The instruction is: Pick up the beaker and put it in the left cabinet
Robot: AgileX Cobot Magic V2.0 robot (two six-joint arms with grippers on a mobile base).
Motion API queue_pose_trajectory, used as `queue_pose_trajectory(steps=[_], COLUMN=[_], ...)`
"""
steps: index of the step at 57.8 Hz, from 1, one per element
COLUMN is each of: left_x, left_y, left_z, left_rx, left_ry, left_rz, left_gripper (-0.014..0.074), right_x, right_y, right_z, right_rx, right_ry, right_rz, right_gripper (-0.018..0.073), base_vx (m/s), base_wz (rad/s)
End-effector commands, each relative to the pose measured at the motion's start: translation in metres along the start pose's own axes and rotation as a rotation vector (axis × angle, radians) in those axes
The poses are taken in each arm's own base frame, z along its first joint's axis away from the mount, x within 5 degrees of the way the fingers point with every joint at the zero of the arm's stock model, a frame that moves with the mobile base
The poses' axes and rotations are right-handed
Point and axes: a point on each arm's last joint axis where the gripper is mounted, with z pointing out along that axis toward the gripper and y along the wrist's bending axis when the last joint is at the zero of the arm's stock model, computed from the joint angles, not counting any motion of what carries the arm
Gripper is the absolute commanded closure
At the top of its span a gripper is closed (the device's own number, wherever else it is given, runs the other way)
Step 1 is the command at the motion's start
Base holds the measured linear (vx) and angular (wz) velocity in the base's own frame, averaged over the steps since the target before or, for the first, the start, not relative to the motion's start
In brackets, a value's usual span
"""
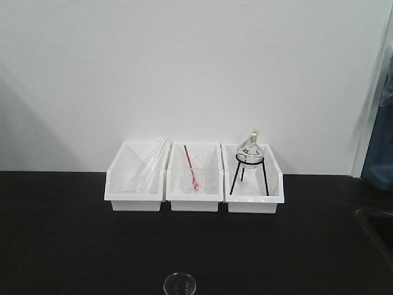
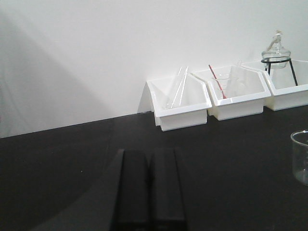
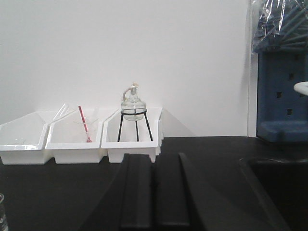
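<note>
The small clear beaker stands alone on the black bench near the front edge, cut off by the bottom of the front view. In the left wrist view the beaker shows at the far right edge, well to the right of my left gripper, which is shut and holds nothing. In the right wrist view only a sliver of the beaker shows at the lower left edge, far left of my right gripper, also shut and holding nothing. The left cabinet is out of view.
Three white bins sit against the back wall: the left bin holds glass rods, the middle bin a beaker with a red stick, the right bin a round flask on a black tripod. A dark sink and a blue rack lie to the right.
</note>
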Motion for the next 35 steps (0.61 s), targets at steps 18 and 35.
queue_pose_trajectory(steps=[18, 35], left_x=[-0.003, -0.003], left_y=[0.000, 0.000], left_z=[-0.001, -0.001], left_rx=[-0.007, -0.007], left_ry=[-0.077, -0.077], left_rz=[-0.006, -0.006], left_gripper=[0.0595, 0.0595], right_x=[-0.032, -0.094], right_y=[0.000, -0.001], right_z=[0.001, 0.024], right_rx=[-0.002, 0.005], right_ry=[-0.101, -0.096], right_rz=[0.044, -0.028], right_gripper=[0.0565, 0.0554], base_vx=[0.01, 0.00], base_wz=[-0.05, -0.02])
